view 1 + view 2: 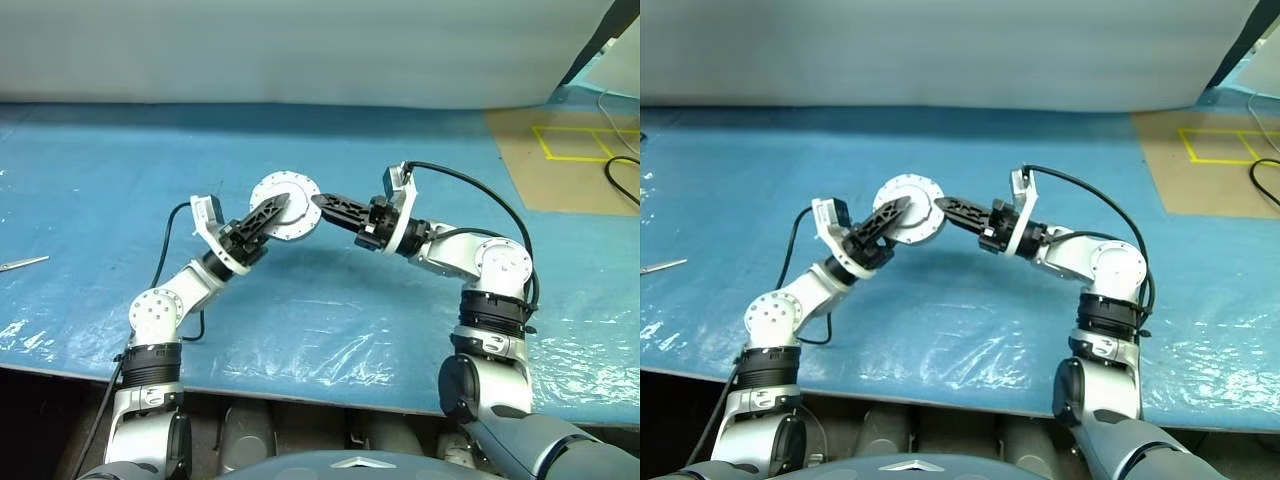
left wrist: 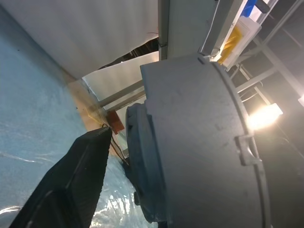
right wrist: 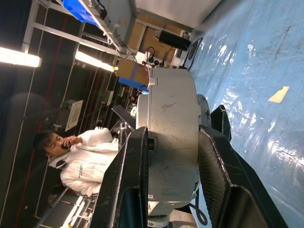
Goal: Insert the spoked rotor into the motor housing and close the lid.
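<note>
Blue plastic sheet [image 1: 330,150] over tabletop; brown tabletop patch w/ yellow tape lines [image 1: 575,140]; black cable [image 1: 622,180]; person in white [image 3: 88,159].

Motor housings: I count one round silver-grey metal casing [image 1: 285,206], lid shut.
Grippers: I count two black two-fingered ones, left [image 1: 272,212] and right [image 1: 326,204], either side of it.
People: one, in white [image 3: 90,159].

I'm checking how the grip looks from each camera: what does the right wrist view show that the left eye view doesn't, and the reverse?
The right wrist view alone shows the motor housing's side wall pinched between the right end effector's two black fingers, plus a seated person in white in the background. The left eye view alone shows both arms together: the left end effector against the housing's round face, and yellow tape lines on the tabletop. Both show the housing held above the blue sheet by the right end effector.
</note>
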